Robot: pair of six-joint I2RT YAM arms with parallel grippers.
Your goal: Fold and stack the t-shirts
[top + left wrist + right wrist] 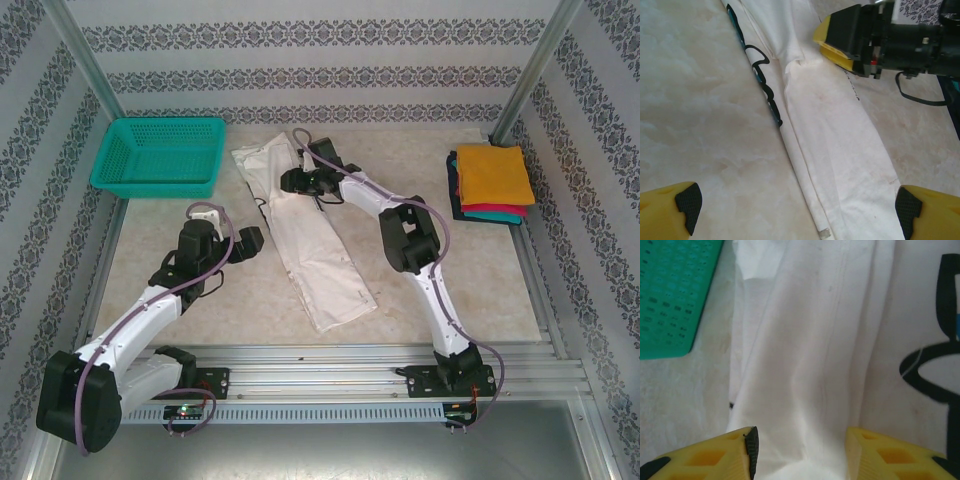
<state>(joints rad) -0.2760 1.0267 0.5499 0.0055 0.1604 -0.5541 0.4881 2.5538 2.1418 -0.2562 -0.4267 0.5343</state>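
Observation:
The white t-shirt lies as a long, narrow folded strip running diagonally across the middle of the table, with black lettering along one edge. My right gripper is down on its far part, and its yellow fingers are partly open over the white cloth. My left gripper hovers open by the strip's left edge, the cloth passing below its spread fingertips. A stack of folded shirts, orange on top with red and teal beneath, rests at the far right.
A teal mesh basket stands at the far left corner, its side close to the shirt's far end. Aluminium posts and patterned walls enclose the table. A black cable hangs from the right arm.

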